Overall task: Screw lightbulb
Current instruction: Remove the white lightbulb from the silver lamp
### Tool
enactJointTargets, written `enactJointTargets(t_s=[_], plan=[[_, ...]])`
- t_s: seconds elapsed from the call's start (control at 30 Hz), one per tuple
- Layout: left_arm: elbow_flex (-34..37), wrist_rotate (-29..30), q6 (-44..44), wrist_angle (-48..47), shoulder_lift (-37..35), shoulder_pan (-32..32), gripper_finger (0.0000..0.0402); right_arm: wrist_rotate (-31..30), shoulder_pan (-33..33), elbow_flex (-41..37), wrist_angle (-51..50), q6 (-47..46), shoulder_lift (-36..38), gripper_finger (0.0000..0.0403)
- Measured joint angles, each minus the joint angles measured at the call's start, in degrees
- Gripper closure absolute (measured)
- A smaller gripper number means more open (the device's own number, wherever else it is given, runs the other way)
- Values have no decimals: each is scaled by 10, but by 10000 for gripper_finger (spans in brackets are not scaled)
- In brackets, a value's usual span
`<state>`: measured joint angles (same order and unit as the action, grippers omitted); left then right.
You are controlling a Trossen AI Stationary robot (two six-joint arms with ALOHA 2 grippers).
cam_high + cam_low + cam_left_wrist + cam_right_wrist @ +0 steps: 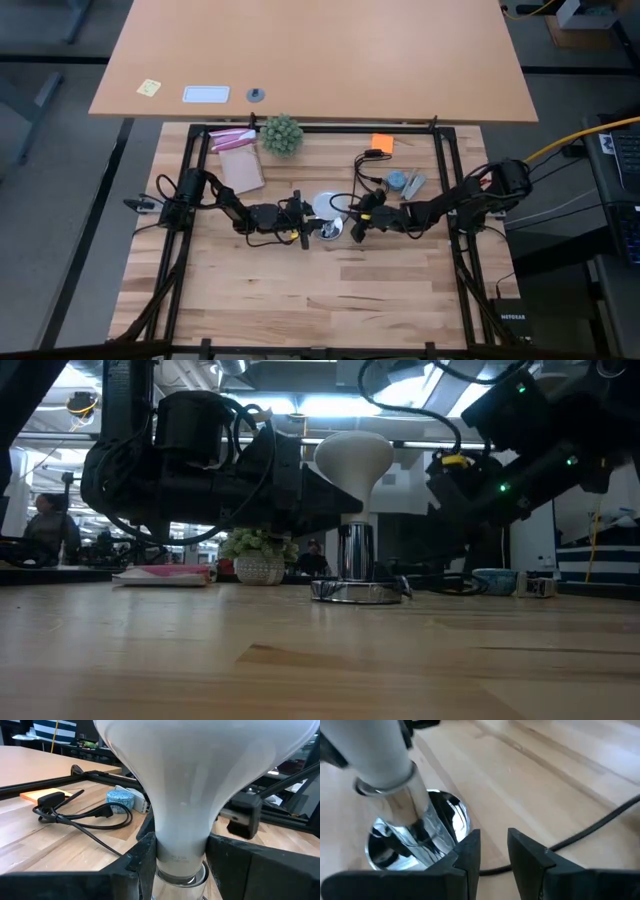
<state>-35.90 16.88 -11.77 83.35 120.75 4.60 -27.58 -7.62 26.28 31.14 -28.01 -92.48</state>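
Standing upright on the chrome socket (358,588) at mid-table, the lightbulb (353,458) is clamped at its neck by the left gripper (182,857); a skewed turn could cross the thread or tip the base. The right gripper (493,851) sits low beside that base, fingers slightly parted with nothing between them. The black cord (82,817) lies near, likely to snag; green plant (281,133) well apart.
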Motion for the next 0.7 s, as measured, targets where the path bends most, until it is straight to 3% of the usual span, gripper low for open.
enactJointTargets(t_s=[0.4, 0.7], plan=[[0, 0, -2, -1, 0, 0, 263, 47, 9, 22, 24, -24, -92, 301], [1, -2, -4, 0, 0, 1, 263, 133, 10, 61, -39, -32, -90, 302]])
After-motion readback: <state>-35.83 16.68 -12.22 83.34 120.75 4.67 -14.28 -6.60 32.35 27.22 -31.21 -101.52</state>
